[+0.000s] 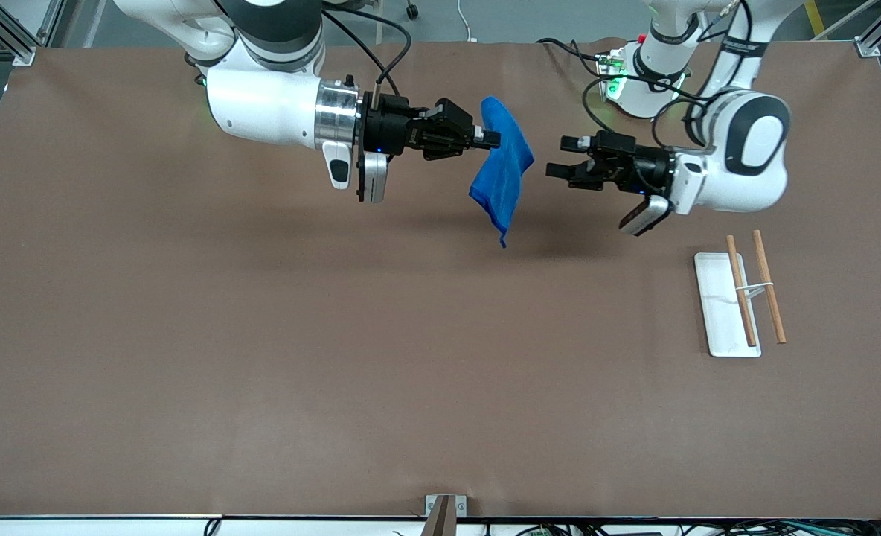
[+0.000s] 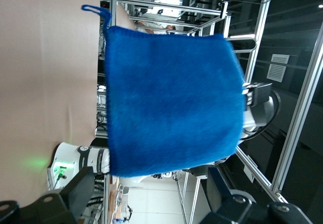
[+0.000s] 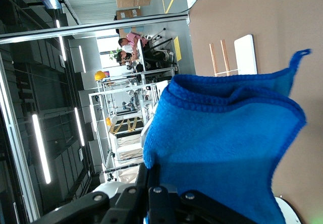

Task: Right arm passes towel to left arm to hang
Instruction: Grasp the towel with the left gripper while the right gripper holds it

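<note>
The blue towel (image 1: 504, 167) hangs in the air over the table's middle, pinched at its upper edge by my right gripper (image 1: 489, 138), which is shut on it. My left gripper (image 1: 559, 157) is level with the towel, a short gap away, open and holding nothing. In the left wrist view the towel (image 2: 171, 100) hangs flat in front of the open left gripper (image 2: 151, 199), with its little loop (image 2: 96, 9) at one corner. In the right wrist view the right gripper (image 3: 156, 183) clamps the towel (image 3: 227, 148).
A white tray base (image 1: 719, 313) with two wooden rods (image 1: 740, 290) lies toward the left arm's end of the table, nearer to the front camera than that arm's base. Brown cover (image 1: 262, 335) spans the table.
</note>
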{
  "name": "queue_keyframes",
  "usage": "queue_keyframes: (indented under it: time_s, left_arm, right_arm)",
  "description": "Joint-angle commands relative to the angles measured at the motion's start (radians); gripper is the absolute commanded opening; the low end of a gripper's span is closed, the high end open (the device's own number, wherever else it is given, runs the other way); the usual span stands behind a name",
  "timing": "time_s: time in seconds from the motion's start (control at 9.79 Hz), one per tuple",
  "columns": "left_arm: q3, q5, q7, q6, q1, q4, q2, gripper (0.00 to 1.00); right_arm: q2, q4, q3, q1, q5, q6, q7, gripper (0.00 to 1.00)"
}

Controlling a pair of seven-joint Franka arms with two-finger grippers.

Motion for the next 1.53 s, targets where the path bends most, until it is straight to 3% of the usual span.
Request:
queue_keyframes:
  time_s: [0.0,0.31,0.61,0.92,1.12,1.23,1.43]
  left_arm:
    - [-0.053,-0.096,0.068,0.028,-0.002,-0.023,0.092,1.0]
    - [-0.138,-0.196,0.095,0.155,-0.002,-0.023,0.092,1.0]
    - [-0.151,-0.24,0.125,0.181,0.0,-0.023,0.102,0.99]
    - [-0.151,-0.314,0.142,0.184,0.0,-0.017,0.099,0.38]
    - [-0.151,-0.377,0.151,0.186,0.0,-0.009,0.096,0.08]
    - [-0.151,-0.38,0.171,0.186,0.001,-0.009,0.094,0.0]
    - [-0.151,-0.42,0.182,0.198,0.003,-0.006,0.085,0.0]
  right_arm:
    - [0.009,0.013,0.007,0.006,0.03,0.014,-0.011,0.0]
    - [0.009,0.013,0.007,0.008,0.03,0.014,-0.011,0.0]
    - [0.009,0.013,0.007,0.011,0.03,0.02,-0.012,0.0]
    - [0.009,0.013,0.007,0.013,0.03,0.022,-0.012,0.0]
    - [0.009,0.013,0.007,0.013,0.03,0.022,-0.012,0.0]
    - [0.009,0.013,0.007,0.013,0.03,0.022,-0.012,0.0]
    - [0.009,0.013,0.007,0.013,0.03,0.022,-0.012,0.0]
